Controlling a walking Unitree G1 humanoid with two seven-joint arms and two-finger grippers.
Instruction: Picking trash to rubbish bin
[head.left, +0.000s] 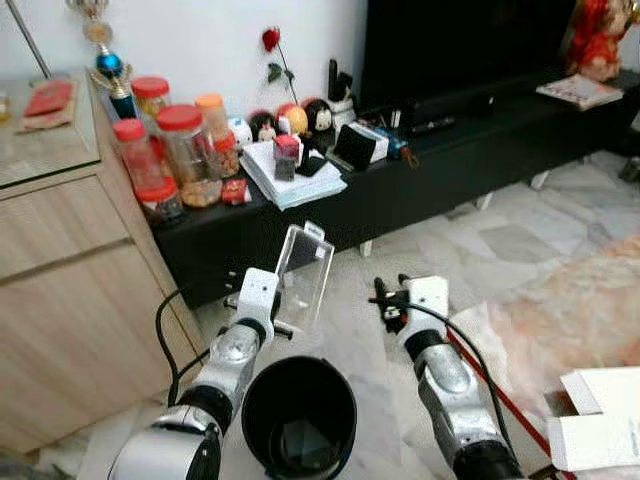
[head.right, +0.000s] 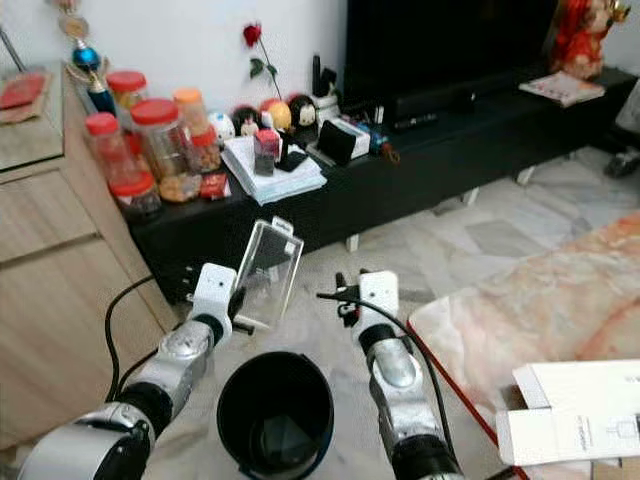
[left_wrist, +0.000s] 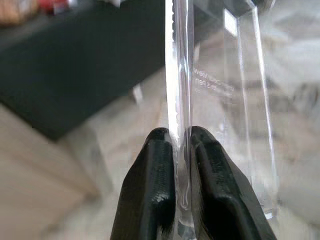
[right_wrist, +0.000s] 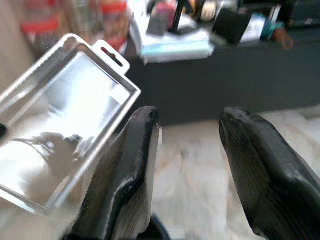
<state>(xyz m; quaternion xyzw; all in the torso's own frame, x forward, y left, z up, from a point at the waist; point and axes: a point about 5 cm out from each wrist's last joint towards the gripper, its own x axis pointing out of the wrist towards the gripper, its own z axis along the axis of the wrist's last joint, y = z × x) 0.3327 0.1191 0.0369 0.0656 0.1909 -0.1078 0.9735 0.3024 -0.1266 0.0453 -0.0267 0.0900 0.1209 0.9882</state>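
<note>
Left eye view: a long black TV bench (head.left: 470, 160) runs along the far wall under a dark screen (head.left: 460, 45), its left end crowded with 4 red-lidded jars (head.left: 185, 150), a stack of papers (head.left: 290, 175) and small figurines. A wooden cabinet (head.left: 60, 260) stands at the left, and pale marble floor (head.left: 520, 240) spreads to the right. A round black rubbish bin (head.left: 298, 415) sits on the floor near the robot, between the 2 silver arms. Folded white card packaging (head.left: 600, 420) lies at the near right. The left pincer (left_wrist: 181, 145) is clenched on the edge of a clear plastic blister pack (head.left: 303, 275), held upright above and just beyond the bin's far rim. The right pincer (right_wrist: 187, 125) hangs to the right of the pack with its 2 fingers (right_wrist: 127, 170) spread apart, grasping nothing, a black cable (head.left: 460, 340) trailing along that arm.
</note>
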